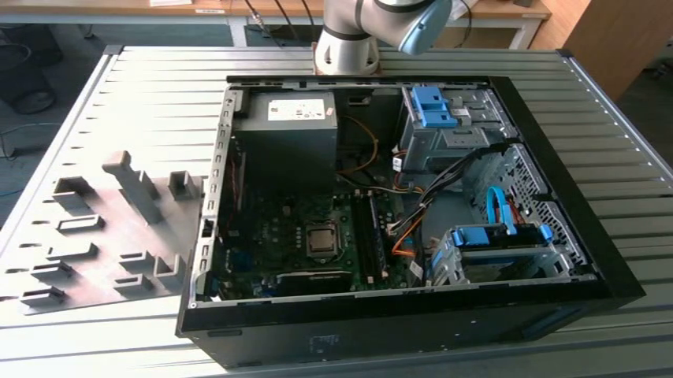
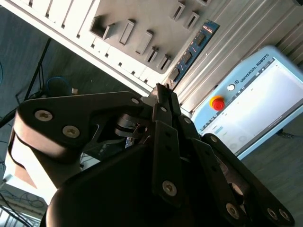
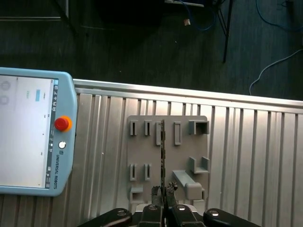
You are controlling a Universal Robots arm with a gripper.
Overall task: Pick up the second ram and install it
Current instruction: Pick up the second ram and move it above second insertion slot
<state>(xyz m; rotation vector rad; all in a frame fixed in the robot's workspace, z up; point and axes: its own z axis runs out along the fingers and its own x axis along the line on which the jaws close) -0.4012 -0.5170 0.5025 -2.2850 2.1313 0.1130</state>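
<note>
Edge-on second ram (image 3: 163, 146), end inside claw (image 3: 164, 191)

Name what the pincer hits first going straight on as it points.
Ahead of the pincer, likely the second ram, on edge in its grip over the grey holder plate; depth unclear.

Ext. light: soft, even; surface (image 1: 116, 118) bright, shadows faint.
Case (image 1: 421, 331) interior: dimmer, shaded by its walls.
Wrist views: gripper (image 2: 161, 90) dark vs. lit bkgd; pendant screen (image 2: 265, 104) washed pale; floor (image 3: 142, 42) murky.
</note>
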